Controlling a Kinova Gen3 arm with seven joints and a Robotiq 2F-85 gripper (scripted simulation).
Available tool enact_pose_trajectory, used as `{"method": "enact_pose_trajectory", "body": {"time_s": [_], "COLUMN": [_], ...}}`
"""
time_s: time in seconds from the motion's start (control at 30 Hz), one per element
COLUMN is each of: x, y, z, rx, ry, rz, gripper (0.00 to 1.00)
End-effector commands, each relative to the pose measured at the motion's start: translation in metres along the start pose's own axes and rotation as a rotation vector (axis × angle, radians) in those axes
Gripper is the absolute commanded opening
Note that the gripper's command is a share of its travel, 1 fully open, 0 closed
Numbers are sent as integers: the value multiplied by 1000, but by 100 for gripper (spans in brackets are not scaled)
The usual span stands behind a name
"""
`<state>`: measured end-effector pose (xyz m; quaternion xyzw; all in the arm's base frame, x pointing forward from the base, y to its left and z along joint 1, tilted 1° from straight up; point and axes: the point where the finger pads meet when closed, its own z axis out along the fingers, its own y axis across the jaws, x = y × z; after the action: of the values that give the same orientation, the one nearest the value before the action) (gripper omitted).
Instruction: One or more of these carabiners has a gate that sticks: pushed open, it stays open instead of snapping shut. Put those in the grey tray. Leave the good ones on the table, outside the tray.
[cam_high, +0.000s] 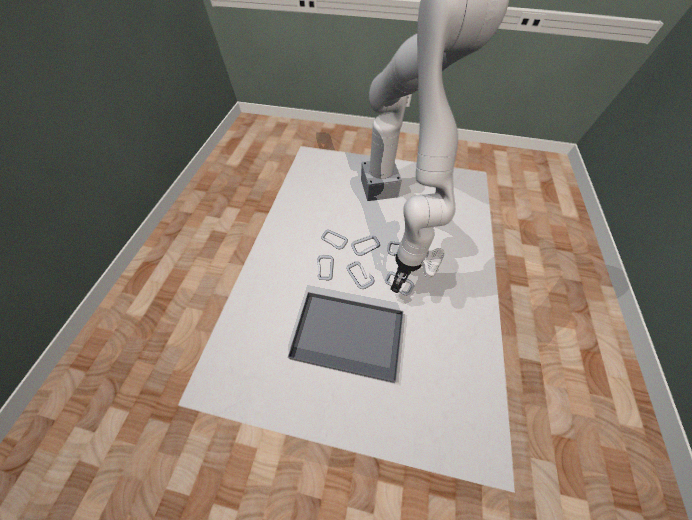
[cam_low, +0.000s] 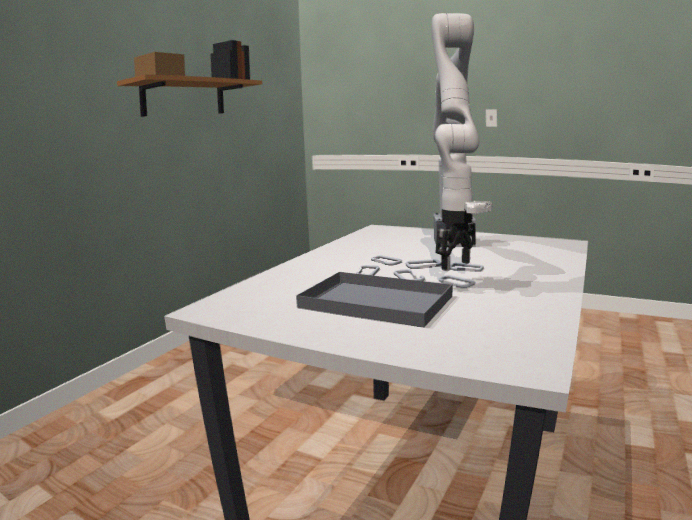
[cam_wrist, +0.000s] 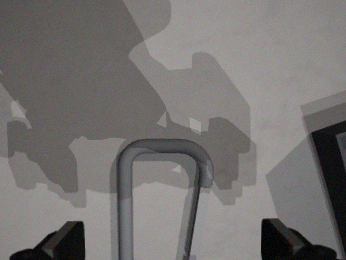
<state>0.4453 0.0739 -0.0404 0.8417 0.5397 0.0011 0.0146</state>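
Note:
My gripper (cam_high: 396, 289) (cam_low: 455, 265) (cam_wrist: 173, 240) is open, low over the front-right carabiner (cam_high: 412, 285) (cam_wrist: 125, 210), its fingers on either side, apart from it. In the wrist view its gate slants down the right side; its lower end is out of view. Several other grey carabiners lie flat on the table: one at the back left (cam_high: 342, 246), one at the front left (cam_high: 319, 268), one at the back middle, one at the front middle with its gate swung inward, and one at the back right, partly hidden by the arm. The grey tray (cam_high: 341, 366) (cam_low: 358, 314) holds nothing.
The tray stands in front of the carabiners, its wall showing at the right of the wrist view. The white table (cam_high: 447, 413) (cam_low: 503, 346) carries the arm's base (cam_high: 382, 191) behind the carabiners. A wall shelf (cam_low: 190, 82) is far off at the left.

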Motion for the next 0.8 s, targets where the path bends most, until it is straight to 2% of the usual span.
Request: {"method": "enact_pose_trajectory", "body": {"time_s": [0.0, 0.27, 0.3, 0.77], "x": [-1, -1, -2, -2], "y": [-3, -3, -4, -4], "z": [11, 11, 33, 33], "rx": [12, 12, 12, 12], "ry": [-4, -4, -6, -6], "rz": [8, 8, 7, 7], "gripper": [100, 100, 100, 100]}}
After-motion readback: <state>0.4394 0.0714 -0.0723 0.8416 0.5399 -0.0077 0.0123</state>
